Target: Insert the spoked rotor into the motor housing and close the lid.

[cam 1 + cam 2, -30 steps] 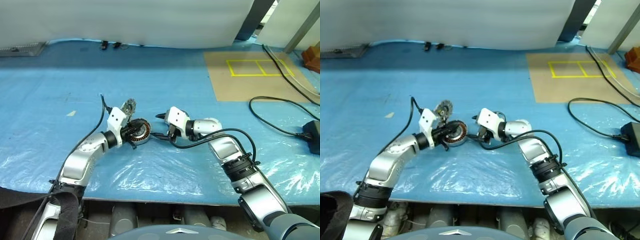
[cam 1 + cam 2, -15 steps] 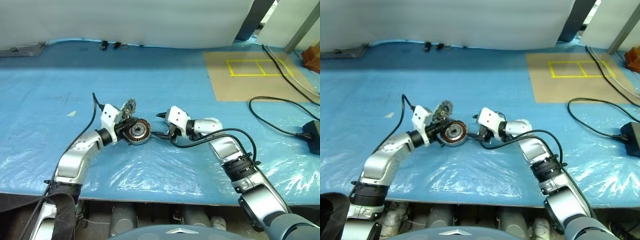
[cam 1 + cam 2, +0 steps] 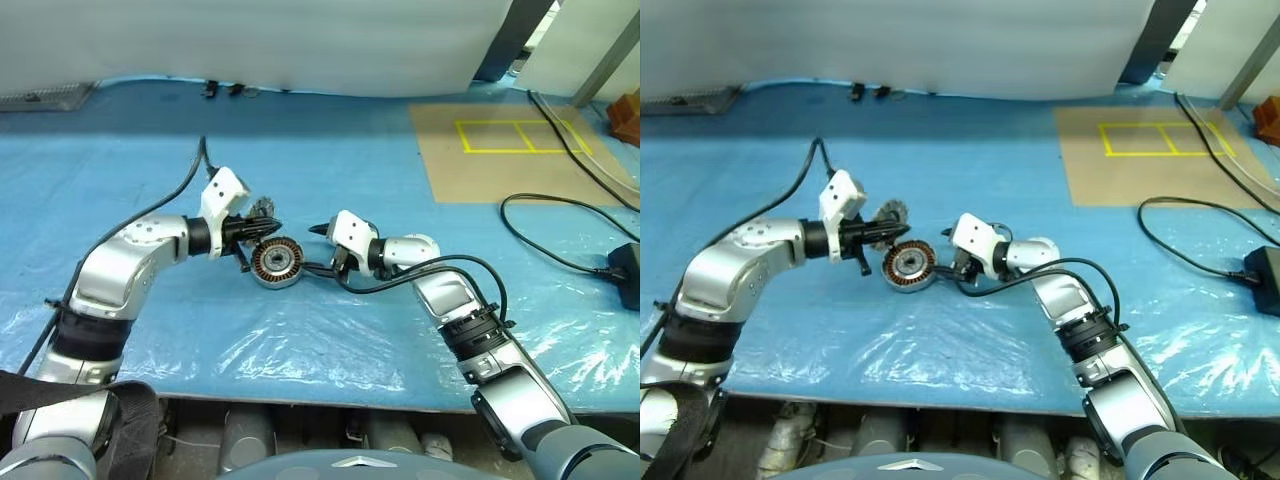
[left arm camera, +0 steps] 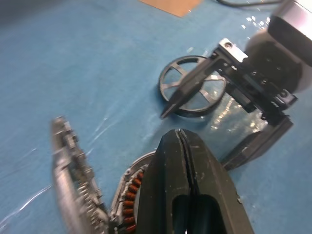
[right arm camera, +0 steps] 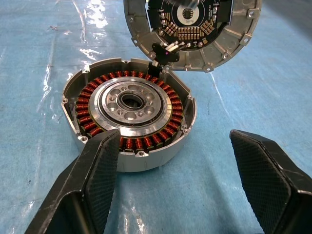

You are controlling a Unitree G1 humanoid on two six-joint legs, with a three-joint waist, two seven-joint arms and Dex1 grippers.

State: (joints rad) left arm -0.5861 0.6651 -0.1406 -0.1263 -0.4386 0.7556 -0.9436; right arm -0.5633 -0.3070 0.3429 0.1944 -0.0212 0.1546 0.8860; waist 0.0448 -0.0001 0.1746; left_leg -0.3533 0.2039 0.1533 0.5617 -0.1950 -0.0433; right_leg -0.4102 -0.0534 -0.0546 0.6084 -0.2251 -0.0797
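Observation:
The motor housing (image 5: 129, 117), a round silver puck with copper windings around a central hub, lies face up on the blue sheet (image 3: 277, 264). Its lid (image 5: 192, 29), with a circuit board inside, stands upright at the housing's far rim. The spoked rotor (image 4: 192, 92), a dark ring with spokes, lies flat on the sheet beyond my right gripper's far finger. Just above the housing's far-left edge, in front of the lid, my left gripper (image 3: 270, 229) hovers shut and empty. My right gripper (image 5: 173, 139) stands open right of the housing with nothing between its fingers.
A brown board with yellow tape (image 3: 500, 150) lies at the back right. Black cables (image 3: 560, 210) and a black adapter (image 3: 628, 268) lie at the right edge. Wrinkled clear plastic (image 3: 300, 345) covers the sheet near the table's front edge.
My left arm has lifted, raising its shut gripper from the housing's left rim to above it. The right gripper, housing and lid have stayed in place.

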